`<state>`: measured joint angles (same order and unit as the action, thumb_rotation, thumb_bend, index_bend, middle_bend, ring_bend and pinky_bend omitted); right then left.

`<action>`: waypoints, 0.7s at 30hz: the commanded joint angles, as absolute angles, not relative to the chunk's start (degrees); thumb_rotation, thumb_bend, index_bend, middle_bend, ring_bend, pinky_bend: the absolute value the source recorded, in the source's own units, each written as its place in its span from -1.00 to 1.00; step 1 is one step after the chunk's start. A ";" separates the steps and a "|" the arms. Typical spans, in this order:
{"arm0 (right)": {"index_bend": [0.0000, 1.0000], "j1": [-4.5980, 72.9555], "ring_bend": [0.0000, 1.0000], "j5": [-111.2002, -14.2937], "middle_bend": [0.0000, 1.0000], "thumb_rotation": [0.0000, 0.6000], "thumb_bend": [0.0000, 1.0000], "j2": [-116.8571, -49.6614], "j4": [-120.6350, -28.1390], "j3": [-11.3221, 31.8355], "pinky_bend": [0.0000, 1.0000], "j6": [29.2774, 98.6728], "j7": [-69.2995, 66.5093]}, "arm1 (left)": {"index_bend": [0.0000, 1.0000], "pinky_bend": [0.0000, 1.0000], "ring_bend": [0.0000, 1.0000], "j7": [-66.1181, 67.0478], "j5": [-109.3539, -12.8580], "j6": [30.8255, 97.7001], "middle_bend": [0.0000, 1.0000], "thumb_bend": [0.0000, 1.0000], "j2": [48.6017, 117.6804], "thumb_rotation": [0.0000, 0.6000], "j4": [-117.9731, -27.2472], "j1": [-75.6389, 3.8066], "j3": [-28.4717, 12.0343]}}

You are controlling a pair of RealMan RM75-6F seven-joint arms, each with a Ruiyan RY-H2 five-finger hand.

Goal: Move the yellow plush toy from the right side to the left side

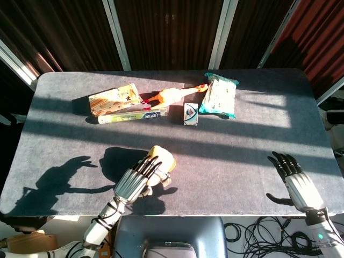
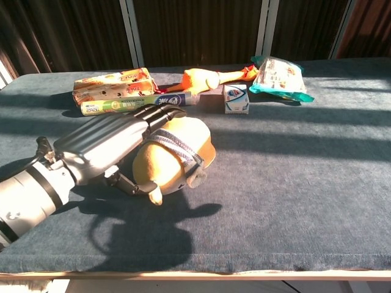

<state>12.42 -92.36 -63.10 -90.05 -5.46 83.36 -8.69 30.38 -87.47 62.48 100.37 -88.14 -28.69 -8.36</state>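
The yellow plush toy (image 1: pixel 163 159) (image 2: pixel 178 157), with a grey striped band around it, lies near the table's front edge at about mid-width. My left hand (image 1: pixel 137 180) (image 2: pixel 113 144) reaches over it from the front left. Its fingers (image 2: pixel 160 113) lie stretched across the toy's top and its thumb sits low by the toy's front-left side, without closing on it. My right hand (image 1: pixel 295 180) hovers at the front right with its fingers spread and nothing in it; only the head view shows it.
Along the back stand an orange snack box (image 1: pixel 114 99) (image 2: pixel 113 84), a long tube box (image 1: pixel 134 115) (image 2: pixel 137 104), a rubber chicken (image 1: pixel 172 95) (image 2: pixel 204 78), a small white box (image 1: pixel 191 114) (image 2: pixel 236 98) and a teal packet (image 1: pixel 219 95) (image 2: pixel 280 76).
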 commanded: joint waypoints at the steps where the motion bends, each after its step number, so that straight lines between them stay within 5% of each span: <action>1: -1.00 12.21 -1.00 -92.86 -1.00 1.00 -0.88 -62.73 -89.90 -5.31 -0.98 83.35 -9.64 | -1.00 -0.19 -0.84 31.15 -86.70 62.06 -1.00 -0.53 103.54 1.00 -84.33 -30.57 -9.05; 12: -1.00 11.74 -1.00 -93.50 -1.00 1.00 -0.88 -62.03 -89.69 -4.60 -0.98 82.44 -11.49 | -1.00 -0.22 -0.80 34.56 -79.41 58.41 -1.00 -0.52 110.25 1.00 -76.60 -32.83 -8.84; 15: -1.00 11.79 -1.00 -93.95 -1.00 1.00 -0.88 -61.77 -89.70 -4.64 -0.98 81.96 -11.85 | -1.00 -0.32 -0.66 36.81 -77.26 58.50 -0.99 -0.47 112.02 1.00 -74.63 -32.82 -8.64; 18: -1.00 11.86 -1.00 -94.45 -1.00 1.00 -0.88 -61.44 -89.70 -4.73 -0.98 81.52 -12.39 | -0.78 -0.09 -0.31 38.95 -77.18 60.56 -0.67 -0.40 114.12 1.00 -71.65 -32.63 -8.08; 21: -1.00 11.92 -1.00 -95.12 -1.00 1.00 -0.88 -61.08 -89.64 -4.96 -0.98 81.11 -12.97 | -0.44 0.36 0.10 38.30 -79.05 62.88 -0.21 -0.28 115.92 1.00 -68.17 -32.55 -7.02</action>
